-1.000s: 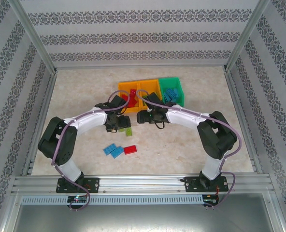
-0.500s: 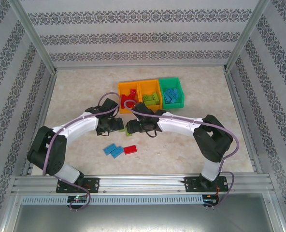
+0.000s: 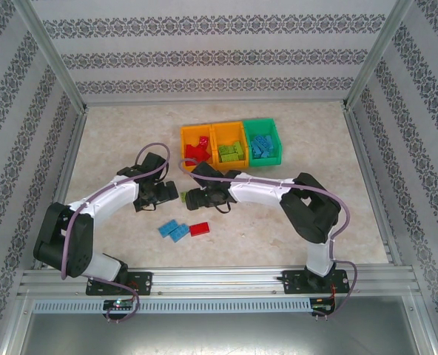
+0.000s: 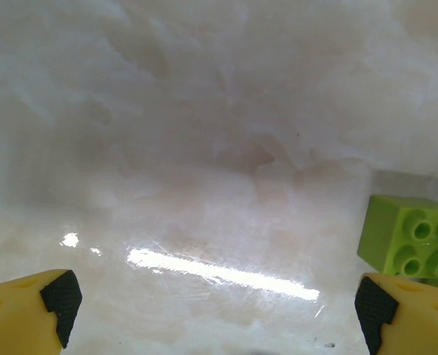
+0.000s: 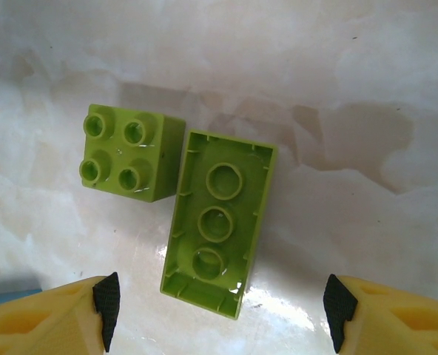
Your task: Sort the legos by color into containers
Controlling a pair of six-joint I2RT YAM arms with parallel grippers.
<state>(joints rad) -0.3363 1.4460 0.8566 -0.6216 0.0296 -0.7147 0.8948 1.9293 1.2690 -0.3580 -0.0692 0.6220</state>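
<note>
Two light green legos lie on the table under my right gripper (image 5: 222,310): a long one upside down (image 5: 219,222) and a square one (image 5: 130,151) with studs up, touching it. The right gripper is open, its fingertips either side of the long brick's near end. My left gripper (image 4: 217,310) is open over bare table, and the square green lego (image 4: 411,240) sits just past its right fingertip. From above, the left gripper (image 3: 167,194) and right gripper (image 3: 191,197) face each other across the green legos (image 3: 183,197). Two blue legos (image 3: 173,230) and a red lego (image 3: 200,229) lie nearer the bases.
The containers stand in a row at the back: the left orange bin (image 3: 183,140) holds red bricks, the middle orange bin (image 3: 214,137) green ones, the green bin (image 3: 277,140) blue ones. Metal frame posts and patterned walls enclose the table.
The left arm pulled back from the bins toward the near left and its gripper opened wider. The right arm swung left and toward me, down over the green legos.
</note>
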